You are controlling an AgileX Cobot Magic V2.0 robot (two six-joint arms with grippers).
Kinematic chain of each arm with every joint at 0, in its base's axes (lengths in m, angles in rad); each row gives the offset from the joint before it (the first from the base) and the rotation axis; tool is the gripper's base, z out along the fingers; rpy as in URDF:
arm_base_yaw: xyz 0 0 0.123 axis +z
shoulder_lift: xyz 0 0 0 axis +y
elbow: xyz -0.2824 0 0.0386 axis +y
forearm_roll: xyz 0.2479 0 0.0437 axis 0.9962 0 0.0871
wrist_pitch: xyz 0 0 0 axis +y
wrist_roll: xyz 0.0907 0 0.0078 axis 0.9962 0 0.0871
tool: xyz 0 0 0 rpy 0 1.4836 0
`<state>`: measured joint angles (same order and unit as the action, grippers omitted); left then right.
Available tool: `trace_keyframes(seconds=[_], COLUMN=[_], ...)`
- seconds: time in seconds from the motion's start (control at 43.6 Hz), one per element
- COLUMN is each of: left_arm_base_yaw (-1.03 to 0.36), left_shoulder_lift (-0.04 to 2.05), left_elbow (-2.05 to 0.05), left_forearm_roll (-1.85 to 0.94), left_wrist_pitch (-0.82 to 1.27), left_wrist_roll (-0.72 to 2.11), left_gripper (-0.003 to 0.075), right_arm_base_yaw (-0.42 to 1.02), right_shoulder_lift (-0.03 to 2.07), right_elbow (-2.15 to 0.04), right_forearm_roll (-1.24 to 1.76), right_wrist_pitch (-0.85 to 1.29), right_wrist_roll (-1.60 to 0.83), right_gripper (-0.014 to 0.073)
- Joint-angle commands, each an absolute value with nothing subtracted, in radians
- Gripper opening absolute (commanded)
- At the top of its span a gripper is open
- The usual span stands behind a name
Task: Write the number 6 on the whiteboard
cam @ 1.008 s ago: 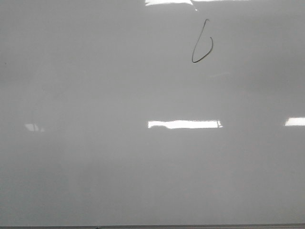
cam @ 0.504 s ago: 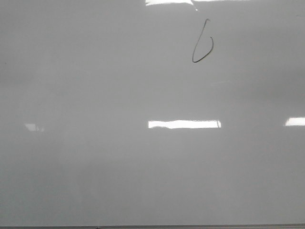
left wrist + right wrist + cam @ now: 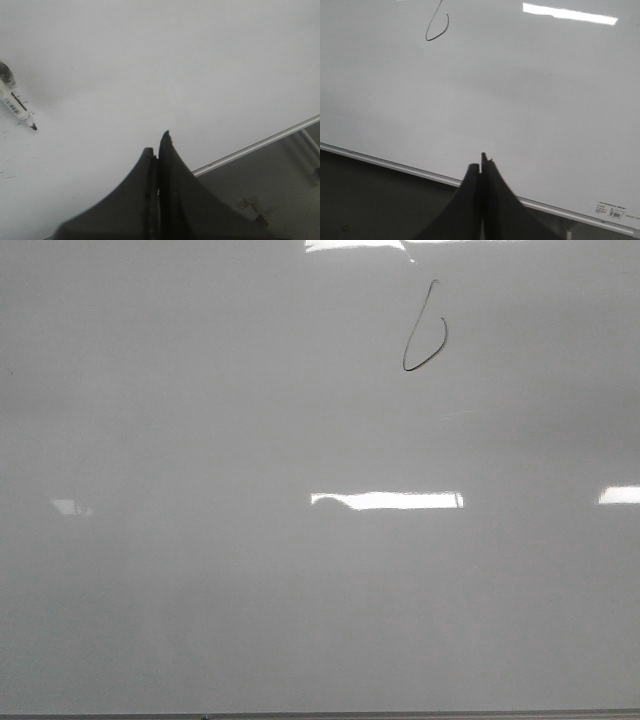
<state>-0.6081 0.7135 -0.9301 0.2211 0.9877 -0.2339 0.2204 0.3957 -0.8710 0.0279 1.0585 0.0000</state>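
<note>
The whiteboard (image 3: 200, 570) fills the front view, glossy pale grey with bright glare patches. The number 6 (image 3: 425, 328) is a thin dark pen line at the upper right of the board; it also shows in the right wrist view (image 3: 438, 22). Neither gripper shows in the front view. My left gripper (image 3: 158, 142) is shut and empty above the board near its edge. My right gripper (image 3: 481, 164) is shut and empty above the board's front edge. A white marker pen (image 3: 15, 100) with a dark tip lies on the board in the left wrist view.
A metal edge strip (image 3: 260, 145) borders the whiteboard, with a dark surface and a metal frame beyond it. The board's front strip (image 3: 380, 161) runs across the right wrist view, dark surface in front. A small label (image 3: 612, 212) sits at a board corner.
</note>
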Motion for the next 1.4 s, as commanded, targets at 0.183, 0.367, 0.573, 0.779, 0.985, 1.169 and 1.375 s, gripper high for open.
trace_keyframes(seconds=[0.183, 0.367, 0.573, 0.779, 0.985, 1.169, 1.375], left_arm_base_yaw=[-0.616, -0.583, -0.324, -0.143, -0.023, -0.008, -0.008], left_shoulder_lift=[0.712, 0.680, 0.523, 0.270, 0.034, -0.020, -0.020], left_elbow=[-0.965, -0.948, -0.815, -0.505, -0.188, -0.018, 0.009], left_forearm_roll=[0.231, 0.222, 0.154, 0.073, 0.069, 0.071, 0.074], left_wrist_pitch=[0.920, 0.900, 0.759, 0.421, 0.190, -0.036, -0.025], left_wrist_roll=[-0.234, -0.234, -0.229, -0.121, -0.121, -0.121, -0.121], left_gripper=[-0.0020, -0.0020, -0.0020, -0.0020, -0.0020, -0.0020, -0.0020], right_arm_base_yaw=[0.216, 0.216, 0.217, 0.217, 0.217, 0.217, 0.217], right_shoulder_lift=[0.406, 0.406, 0.406, 0.406, 0.406, 0.406, 0.407], right_elbow=[-0.890, -0.890, -0.890, -0.890, -0.890, -0.890, -0.890], right_forearm_roll=[0.017, 0.017, 0.017, 0.017, 0.017, 0.017, 0.017], right_wrist_pitch=[0.986, 0.987, 0.986, 0.986, 0.986, 0.987, 0.987], right_wrist_roll=[-0.008, -0.008, -0.008, -0.008, -0.008, -0.008, -0.008], right_gripper=[-0.0068, -0.0068, -0.0068, -0.0068, -0.0068, -0.0068, -0.0068])
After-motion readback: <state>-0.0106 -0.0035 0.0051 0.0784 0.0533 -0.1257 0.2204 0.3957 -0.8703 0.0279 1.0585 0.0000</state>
